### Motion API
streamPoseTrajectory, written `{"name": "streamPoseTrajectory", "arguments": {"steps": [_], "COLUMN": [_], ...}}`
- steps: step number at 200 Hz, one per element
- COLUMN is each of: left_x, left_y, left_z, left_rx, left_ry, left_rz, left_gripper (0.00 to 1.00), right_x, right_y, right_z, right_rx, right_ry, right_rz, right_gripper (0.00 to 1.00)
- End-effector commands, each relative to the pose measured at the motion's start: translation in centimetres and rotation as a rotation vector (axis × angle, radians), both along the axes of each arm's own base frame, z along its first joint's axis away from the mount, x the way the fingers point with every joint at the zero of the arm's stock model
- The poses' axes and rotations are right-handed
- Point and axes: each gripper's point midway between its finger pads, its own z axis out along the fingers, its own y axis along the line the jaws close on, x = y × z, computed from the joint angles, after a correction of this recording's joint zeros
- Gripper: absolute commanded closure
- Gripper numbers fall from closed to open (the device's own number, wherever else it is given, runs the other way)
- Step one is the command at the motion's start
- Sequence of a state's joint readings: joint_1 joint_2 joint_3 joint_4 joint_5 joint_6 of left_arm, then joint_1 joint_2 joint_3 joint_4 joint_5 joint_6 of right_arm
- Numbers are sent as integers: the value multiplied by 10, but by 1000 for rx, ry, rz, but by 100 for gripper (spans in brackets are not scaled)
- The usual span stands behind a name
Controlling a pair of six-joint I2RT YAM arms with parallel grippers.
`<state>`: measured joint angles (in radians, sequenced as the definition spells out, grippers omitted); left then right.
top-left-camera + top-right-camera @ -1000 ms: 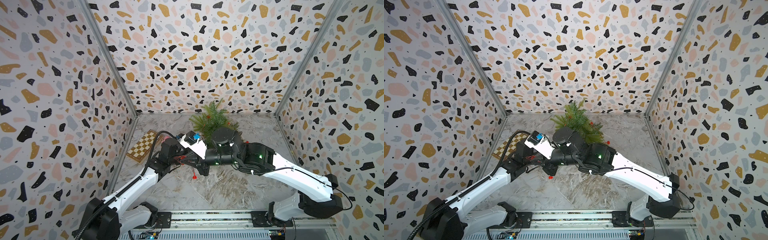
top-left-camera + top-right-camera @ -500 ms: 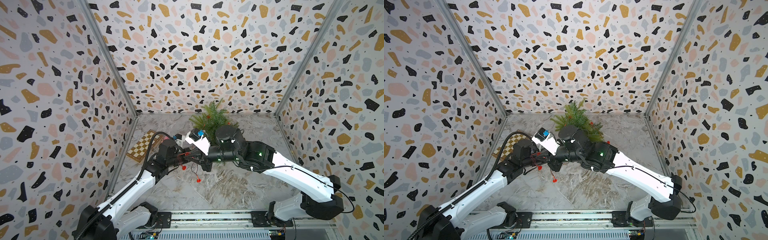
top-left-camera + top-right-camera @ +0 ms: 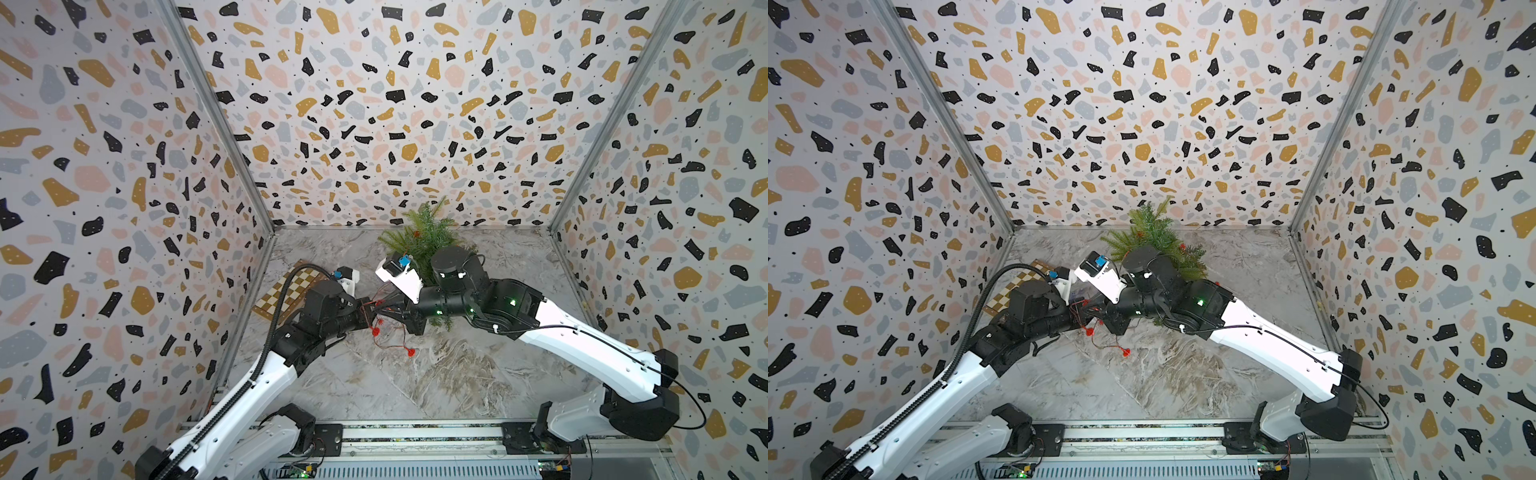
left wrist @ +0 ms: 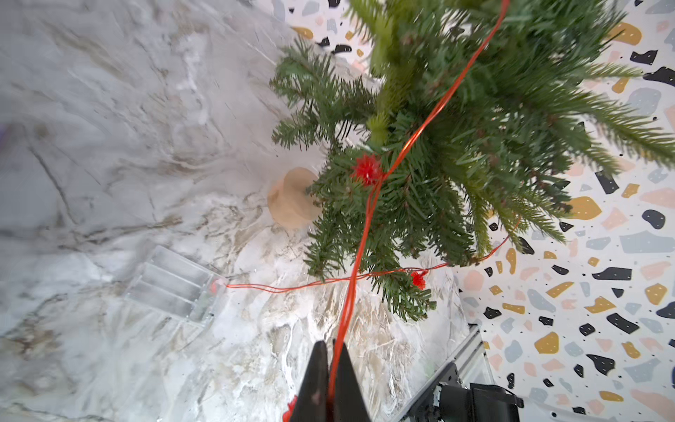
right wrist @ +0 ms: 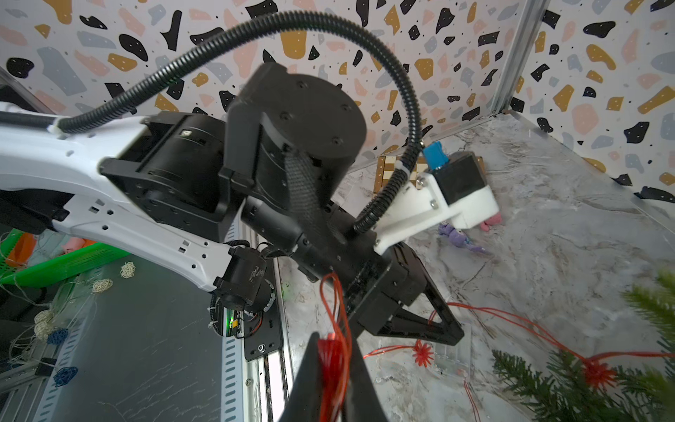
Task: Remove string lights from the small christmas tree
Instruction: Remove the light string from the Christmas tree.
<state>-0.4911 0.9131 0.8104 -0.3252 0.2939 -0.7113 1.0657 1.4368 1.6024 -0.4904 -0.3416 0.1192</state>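
1. The small christmas tree (image 3: 419, 237), far centre of the table, may topple if the wire is pulled hard.
2. The string lights (image 4: 367, 170) thread its branches, so bulbs may snag.
3. The left gripper (image 4: 330, 345) and right gripper (image 5: 334, 343), both pinching wire, could snap it.

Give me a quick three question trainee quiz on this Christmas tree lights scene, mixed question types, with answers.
1. True or false: the left gripper and the right gripper are both shut on the string lights.
2. The clear box is: A) lying on the table, B) hanging from a branch, C) in a gripper.
3. Fill in: the small christmas tree stands on a round ___ base.
Key: 1 true; 2 A; 3 wooden.
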Motion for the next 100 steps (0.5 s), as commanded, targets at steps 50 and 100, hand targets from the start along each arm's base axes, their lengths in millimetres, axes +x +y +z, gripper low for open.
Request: {"name": "streamPoseTrajectory", "arguments": {"steps": [50,100], "left_x": [13,26], "left_y": [30,34], "left_z": [36,62], "left_rx": [156,212], "left_ry": [-136,-205], "left_rz": [62,67], "left_gripper": [100,100], "right_x": [10,14], "right_y": [-14,-15], "right_z": [1,-14], "right_rx": [38,12], "right_ry": [19,39], "right_rz": [-16,-22], "right_gripper": [100,100]}}
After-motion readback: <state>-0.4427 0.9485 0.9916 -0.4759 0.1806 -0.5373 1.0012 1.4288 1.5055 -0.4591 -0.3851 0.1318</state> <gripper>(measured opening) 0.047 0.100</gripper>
